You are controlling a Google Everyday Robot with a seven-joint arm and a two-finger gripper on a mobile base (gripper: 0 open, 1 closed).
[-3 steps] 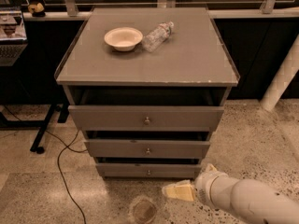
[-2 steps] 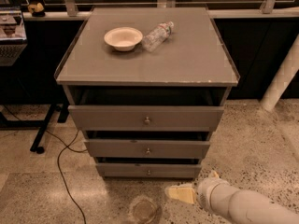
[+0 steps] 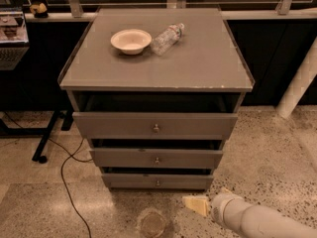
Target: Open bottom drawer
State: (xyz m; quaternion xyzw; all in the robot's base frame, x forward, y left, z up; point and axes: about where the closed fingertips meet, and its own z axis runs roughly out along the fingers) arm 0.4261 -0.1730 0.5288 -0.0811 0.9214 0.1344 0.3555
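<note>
The grey cabinet has three drawers. The bottom drawer is the slimmest front, low near the floor, with a small round metal knob at its centre; its front stands slightly forward with a dark gap above it. My gripper shows at the lower right on a white arm, with tan fingers pointing left. It is below and to the right of the knob, just off the floor and apart from the drawer front.
A white bowl and a lying plastic bottle sit on the cabinet top. A black cable runs across the floor at left by a desk leg. A round floor mark lies below the cabinet. A white pillar stands right.
My arm and gripper have drawn down and to the right, lower in view and farther from the drawer front. The drawers look unchanged.
</note>
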